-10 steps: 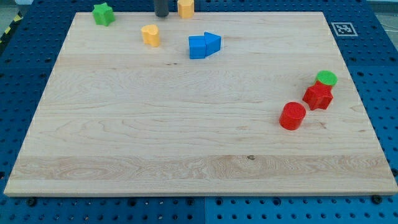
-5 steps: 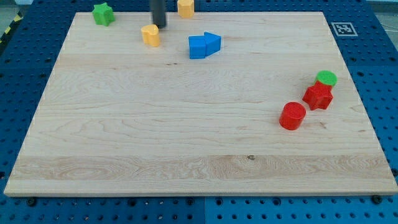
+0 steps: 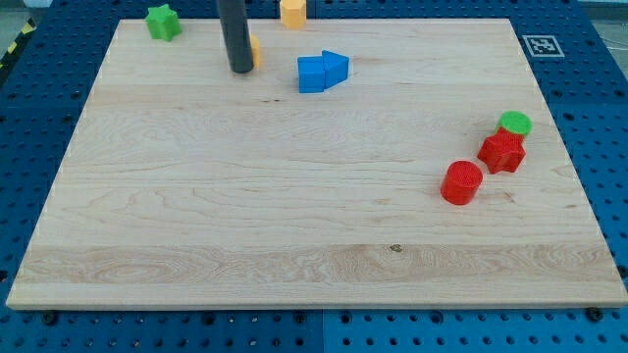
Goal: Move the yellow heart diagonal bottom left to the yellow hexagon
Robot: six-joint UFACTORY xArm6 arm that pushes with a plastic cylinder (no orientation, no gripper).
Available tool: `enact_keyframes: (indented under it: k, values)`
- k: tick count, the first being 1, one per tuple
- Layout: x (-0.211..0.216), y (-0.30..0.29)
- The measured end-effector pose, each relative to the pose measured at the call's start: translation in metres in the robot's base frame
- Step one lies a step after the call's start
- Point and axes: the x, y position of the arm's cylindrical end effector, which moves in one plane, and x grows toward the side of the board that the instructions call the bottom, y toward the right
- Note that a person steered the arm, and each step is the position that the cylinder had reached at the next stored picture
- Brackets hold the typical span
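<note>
My tip (image 3: 239,70) stands near the view's top left, right in front of a yellow block (image 3: 254,49), which it mostly hides; only a sliver shows at the rod's right edge, so its shape cannot be told now. A second yellow block (image 3: 292,12) sits at the board's top edge, up and to the right of the tip. I cannot tell from this frame which one is the heart.
A green star (image 3: 162,21) sits at the top left corner. Two touching blue blocks (image 3: 322,71) lie right of the tip. At the right edge a green cylinder (image 3: 515,123), a red star (image 3: 502,151) and a red cylinder (image 3: 461,182) cluster together.
The rod has moved down and slightly left from the board's top edge, and now covers the yellow block that was in full view. That block has shifted slightly right; no other block has visibly moved.
</note>
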Motion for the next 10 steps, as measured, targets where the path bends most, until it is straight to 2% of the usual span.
enact_keyframes:
  k: [1, 3, 5, 8, 10]
  values:
    - [-0.009, 0.004]
    - [-0.009, -0.04]
    - [-0.03, -0.034]
    - [-0.031, -0.03]
    - [0.014, -0.016]
